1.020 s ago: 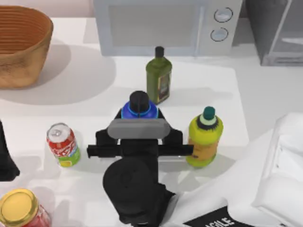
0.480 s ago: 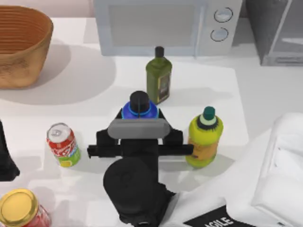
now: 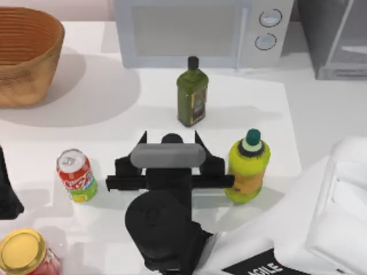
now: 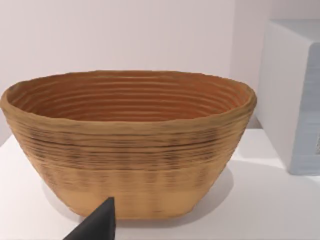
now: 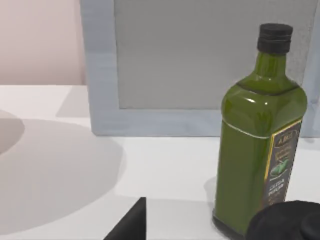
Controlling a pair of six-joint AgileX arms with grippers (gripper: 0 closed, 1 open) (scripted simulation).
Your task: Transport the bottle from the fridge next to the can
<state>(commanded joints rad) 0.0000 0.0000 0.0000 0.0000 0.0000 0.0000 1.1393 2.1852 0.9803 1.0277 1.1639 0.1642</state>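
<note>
The bottle shows as a black round cap [image 3: 171,138] at mid-table, its body hidden under my right arm. My right gripper [image 3: 171,136] hangs over it, open, one fingertip [image 3: 143,137] on each side of the cap and apart from it. In the right wrist view the cap [image 5: 287,221] sits low beside one dark fingertip [image 5: 132,220]. The red can [image 3: 75,175] stands to the left, about a hand's width from the gripper. The grey fridge [image 3: 335,37] is at the back right corner. My left gripper [image 3: 6,192] is parked at the left edge, open.
A dark green oil bottle [image 3: 192,94] stands just behind the gripper, a yellow bottle [image 3: 248,166] close on its right. The white microwave [image 3: 195,28] lines the back, a woven basket [image 3: 26,54] the back left. A gold-lidded red jar [image 3: 23,252] sits front left.
The bottle's blue shoulder was visible between the right fingers; now only its cap shows, lower and nearer the wrist. The fingertips stand apart from it. The arm itself barely moved.
</note>
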